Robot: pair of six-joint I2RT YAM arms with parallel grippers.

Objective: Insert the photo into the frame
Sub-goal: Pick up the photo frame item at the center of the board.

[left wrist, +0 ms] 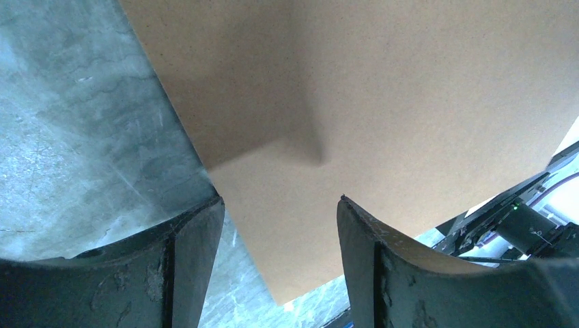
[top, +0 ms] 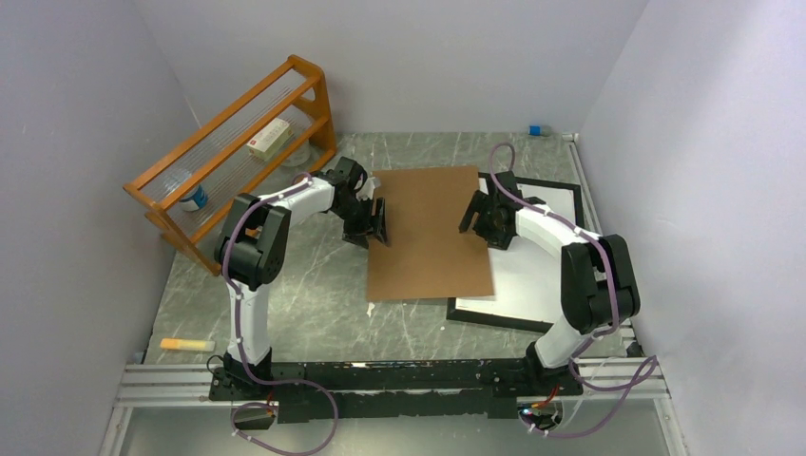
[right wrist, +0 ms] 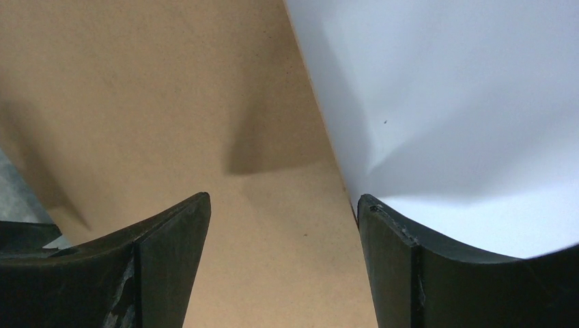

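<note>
Both arms stand over the brown backing board (top: 428,237). The left gripper (top: 379,225) is at its 9 o'clock edge and the right gripper (top: 473,215) at its 3 o'clock edge. Each has its jaws well apart and holds nothing.

The frame (top: 494,316) lies flat at 3 o'clock of the board, its near-left side tucked under it. A white sheet (top: 527,275) fills its opening. No sunflower face is in view, so I cannot tell whether this sheet is the photo lying face down.

Risk, in my judgement: the right jaws straddle the seam between board and white sheet, so closing could pinch both together. Dragging the board could also slew the frame beneath it.

The frame's long axis runs roughly 12 to 6 o'clock, with the far end leaning slightly towards 1.
</note>
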